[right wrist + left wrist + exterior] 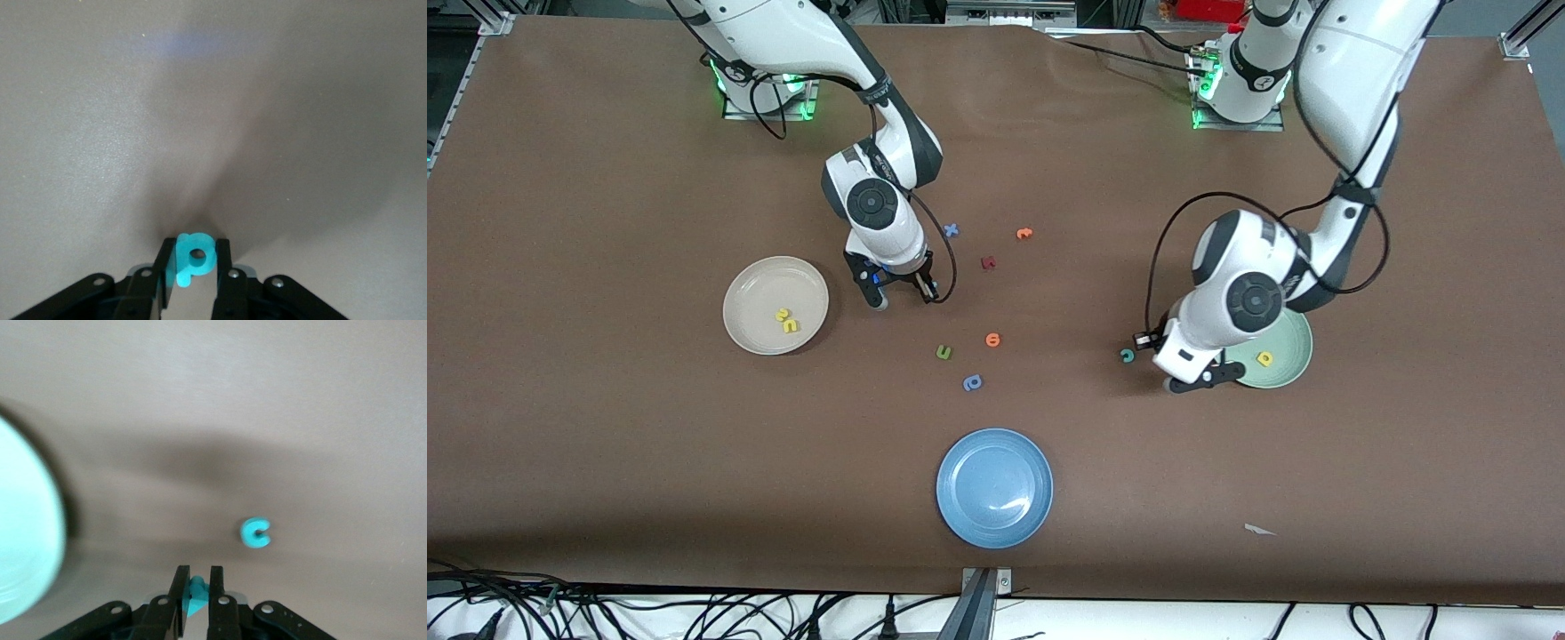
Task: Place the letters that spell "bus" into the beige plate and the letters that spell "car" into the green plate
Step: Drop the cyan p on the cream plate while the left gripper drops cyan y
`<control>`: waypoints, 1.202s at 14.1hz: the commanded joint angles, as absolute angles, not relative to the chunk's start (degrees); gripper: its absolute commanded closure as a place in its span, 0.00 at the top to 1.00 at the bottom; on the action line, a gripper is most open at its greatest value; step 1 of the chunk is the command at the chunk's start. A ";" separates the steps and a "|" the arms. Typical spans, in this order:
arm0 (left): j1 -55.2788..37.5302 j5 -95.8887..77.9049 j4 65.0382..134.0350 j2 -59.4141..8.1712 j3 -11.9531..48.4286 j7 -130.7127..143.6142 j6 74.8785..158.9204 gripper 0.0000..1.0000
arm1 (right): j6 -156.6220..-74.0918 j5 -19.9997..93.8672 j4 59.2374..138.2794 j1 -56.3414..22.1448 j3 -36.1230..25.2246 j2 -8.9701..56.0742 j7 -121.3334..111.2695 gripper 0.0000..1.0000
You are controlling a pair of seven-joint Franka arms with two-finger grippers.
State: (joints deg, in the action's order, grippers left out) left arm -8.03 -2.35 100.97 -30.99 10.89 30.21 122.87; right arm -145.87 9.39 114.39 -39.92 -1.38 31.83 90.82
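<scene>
At center-left the right tool (190, 263) pinches the teal "b" (193, 259); at right, the left tool (197, 590) clamps the thin teal "r" (195, 595) beside the teal "c" (255, 533).

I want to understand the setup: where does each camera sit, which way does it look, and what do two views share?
Front view: high across the table, facing both arms, the beige plate and the green plate.
Left wrist view: on the left arm, looking down past its left hand, shut on a thin teal letter.
Right wrist view: likewise; right hand grips the teal "b".
Shared: teal "c".
</scene>
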 commanded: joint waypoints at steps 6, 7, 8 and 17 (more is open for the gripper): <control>2.72 2.70 103.09 -27.86 10.90 11.96 114.43 0.06 | -140.03 8.79 114.79 -39.99 -4.38 25.50 73.33 0.00; 3.51 3.77 103.10 -28.30 10.90 11.52 114.43 0.10 | -136.96 8.79 114.70 -39.99 -6.22 24.18 68.78 0.00; 3.78 3.78 103.10 -28.47 10.90 11.43 114.43 0.16 | -133.28 8.88 114.78 -39.99 -8.15 22.95 63.51 0.00; 1.77 2.29 101.52 -28.48 12.12 16.41 114.87 1.00 | -120.41 9.49 117.25 -37.54 -23.20 22.40 28.15 0.10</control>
State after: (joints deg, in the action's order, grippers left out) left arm 3.50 2.34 102.60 -28.79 11.44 12.91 114.94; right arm -120.13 9.15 116.19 -38.59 -22.78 21.62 32.92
